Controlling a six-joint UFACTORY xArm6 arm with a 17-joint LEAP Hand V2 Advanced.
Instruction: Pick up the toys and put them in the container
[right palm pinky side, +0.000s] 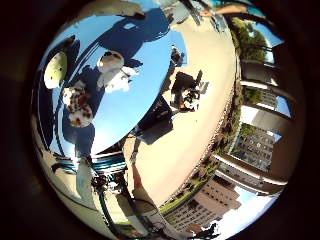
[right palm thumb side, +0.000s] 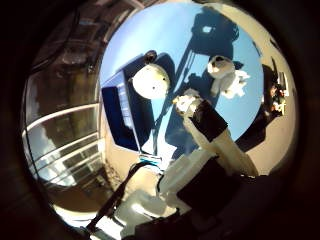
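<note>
A blue table (right palm pinky side: 140, 110) carries several toys. In the little finger side view a round pale yellow toy (right palm pinky side: 57, 68) lies at the far side, a white plush toy (right palm pinky side: 115, 68) near the middle, and a brown and white toy (right palm pinky side: 77, 105) beside them. In the thumb side view a dark blue container (right palm thumb side: 122, 112) stands on the table, with the round toy (right palm thumb side: 150, 80) at its rim. The white plush toy (right palm thumb side: 225, 75) lies away from the container. My hand (right palm thumb side: 210, 145) is well above the table, with one white and black finger reaching out straight over a small toy (right palm thumb side: 185, 100). It holds nothing.
The arm's shadow (right palm pinky side: 150, 30) falls across the table. Tan paved ground (right palm pinky side: 190, 140) surrounds the table, with a dark stand (right palm pinky side: 185, 95) on it near the table's edge. Railings (right palm thumb side: 60, 150) and buildings (right palm pinky side: 255, 150) lie further off.
</note>
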